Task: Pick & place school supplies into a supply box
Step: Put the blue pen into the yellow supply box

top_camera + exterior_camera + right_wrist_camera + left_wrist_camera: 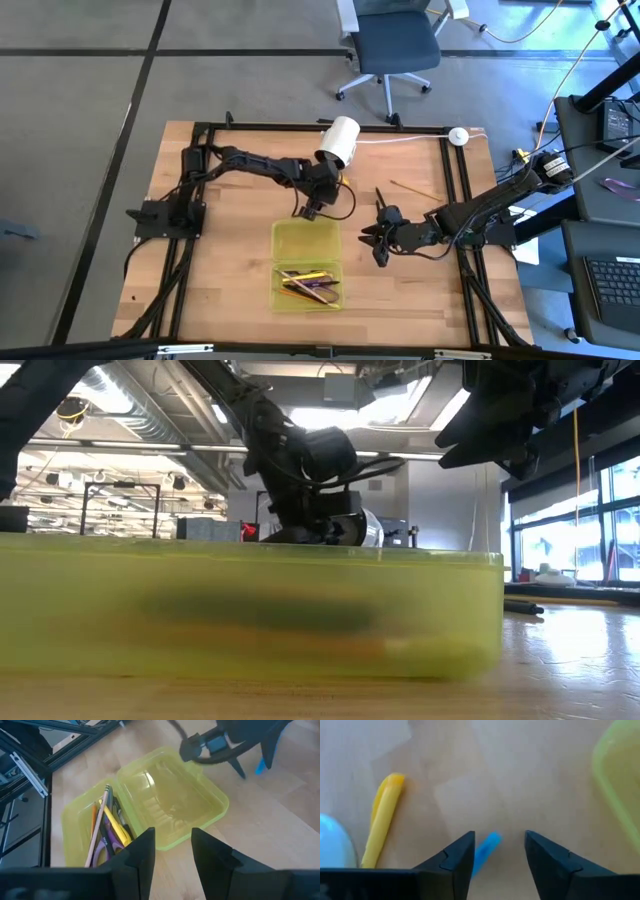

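The yellow-green supply box [305, 262] lies on the wooden table, with several pens, pencils and purple scissors [105, 837] in its near half. My left gripper [310, 210] is open, pointing down just beyond the box's far edge. A blue pen [487, 847] lies on the table between its fingers, and a yellow pen [382, 817] lies beside it. A wood-coloured pencil [412, 187] lies on the table farther right. My right gripper [378, 240] is open and empty to the right of the box; its fingers [145, 852] look toward the box. My left gripper stands over the blue pen's end [491, 841] from above, one finger on either side. The pen lies on the table close beside one finger [462, 852]. I cannot tell whether that finger touches it.
A white cylinder [340, 141] with a cable lies at the table's far edge behind my left gripper. A small white round thing [458, 136] sits at the far right corner. In the low view the box wall [250, 610] fills the foreground. An office chair [395, 45] stands beyond the table.
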Robot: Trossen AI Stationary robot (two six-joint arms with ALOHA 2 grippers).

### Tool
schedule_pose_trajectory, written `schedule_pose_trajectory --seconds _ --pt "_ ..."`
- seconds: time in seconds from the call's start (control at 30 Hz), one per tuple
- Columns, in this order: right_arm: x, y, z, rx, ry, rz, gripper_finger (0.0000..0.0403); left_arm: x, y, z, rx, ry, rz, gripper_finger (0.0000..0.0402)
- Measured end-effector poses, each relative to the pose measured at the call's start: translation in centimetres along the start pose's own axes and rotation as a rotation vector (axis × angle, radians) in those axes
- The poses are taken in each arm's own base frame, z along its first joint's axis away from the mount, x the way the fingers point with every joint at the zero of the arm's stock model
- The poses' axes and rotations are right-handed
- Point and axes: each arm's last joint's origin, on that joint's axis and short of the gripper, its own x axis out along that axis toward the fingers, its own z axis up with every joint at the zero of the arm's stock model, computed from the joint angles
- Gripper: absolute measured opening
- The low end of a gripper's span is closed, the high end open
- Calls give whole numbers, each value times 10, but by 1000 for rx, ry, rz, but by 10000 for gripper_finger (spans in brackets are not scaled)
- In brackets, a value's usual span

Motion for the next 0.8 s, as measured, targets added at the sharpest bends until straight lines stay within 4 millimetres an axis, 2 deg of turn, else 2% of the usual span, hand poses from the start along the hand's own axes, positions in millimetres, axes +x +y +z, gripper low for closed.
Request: schedule_pose_trajectory --seconds 0.3,0.43,0.8 --pt "0 0 0 0 1 1 132 -1 12 -16 -63 67 -9 150" --pt "0 0 0 0 1 1 132 -2 11 -20 -131 53 -89 137" --pt "0 0 0 0 12 11 132 -1 2 -18 -306 93 -110 54"
